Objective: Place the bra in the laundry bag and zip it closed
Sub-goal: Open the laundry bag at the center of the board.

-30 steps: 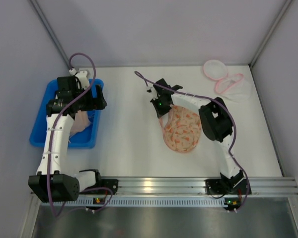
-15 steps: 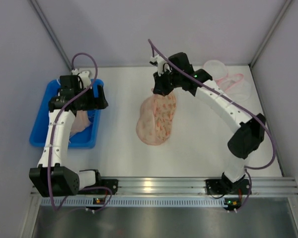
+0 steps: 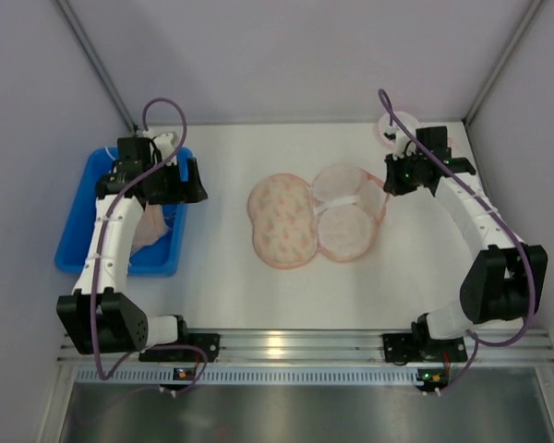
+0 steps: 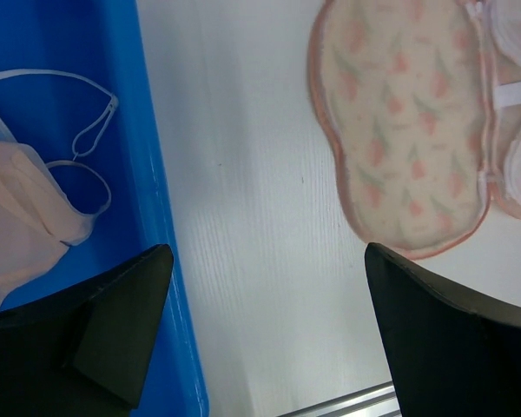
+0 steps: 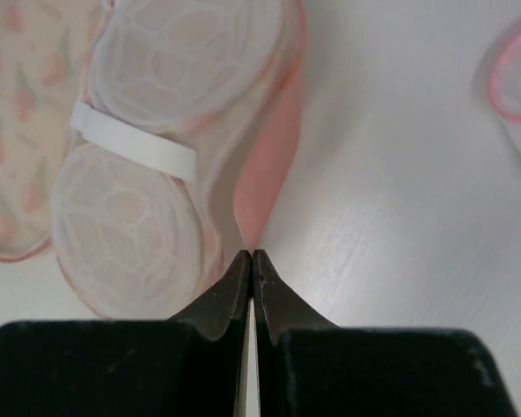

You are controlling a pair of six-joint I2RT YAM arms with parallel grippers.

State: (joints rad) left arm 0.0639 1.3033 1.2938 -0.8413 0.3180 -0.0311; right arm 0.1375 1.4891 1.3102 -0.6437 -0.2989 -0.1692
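My right wrist view shows the right gripper [image 5: 252, 256] pinched together on the laundry bag [image 5: 139, 226] rim. The left gripper [image 4: 267, 252] gapes apart. The bra [image 4: 22, 208], partly cut off, lies in the blue bin [image 4: 152, 174].

A white table [image 3: 222, 277] with a faint grain fills the enclosure, boxed in by plain, pale lavender-grey walls [image 3: 305, 55] with slanting grey corner struts [image 3: 90, 55]. An aluminium rail [image 3: 295, 343] runs along its near edge, above a dull grey metal surface [image 3: 305, 415]. The light is soft and even.
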